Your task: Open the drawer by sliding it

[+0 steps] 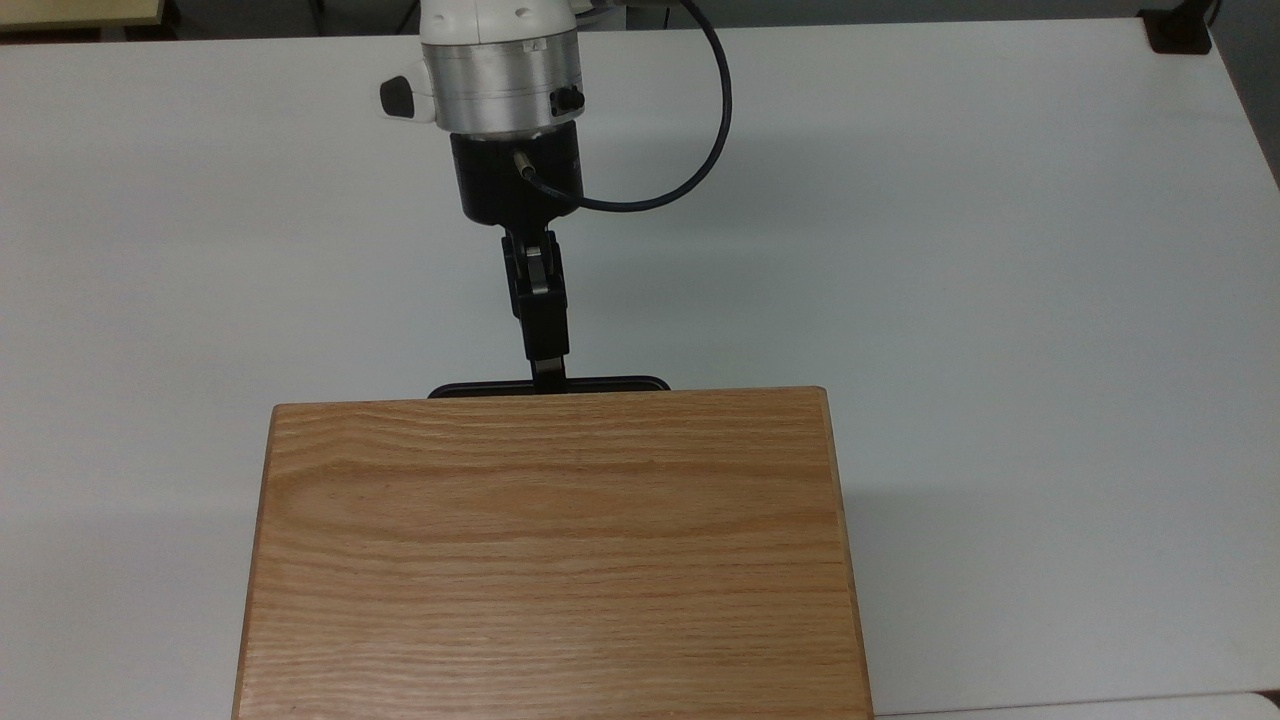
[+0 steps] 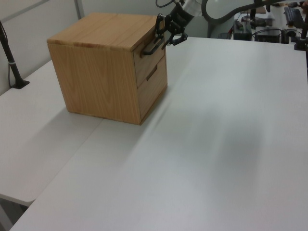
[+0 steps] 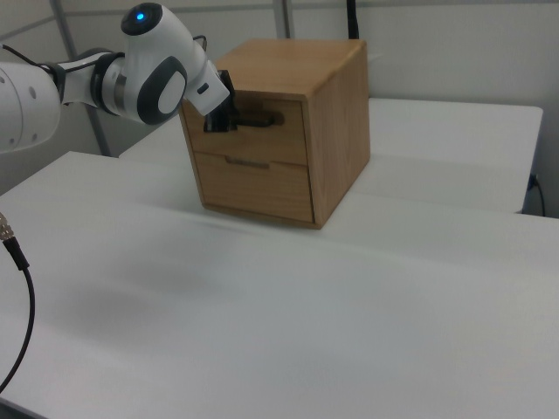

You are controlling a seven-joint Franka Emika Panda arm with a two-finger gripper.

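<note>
One gripper point(image 1: 548, 378) at the handle point(image 1: 600, 384) of the upper drawer point(image 3: 262, 133), fingers apart, one above and one below the bar; grip cannot be confirmed. Drawer flush in cabinet point(image 2: 103, 72) on table point(image 1: 1000, 250).

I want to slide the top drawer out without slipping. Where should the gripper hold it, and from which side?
Grip the long black bar handle on the drawer front, near its middle, coming straight from the front. The bar stands off the panel, so the fingers can probably close around it. The gripper is already at it.
</note>
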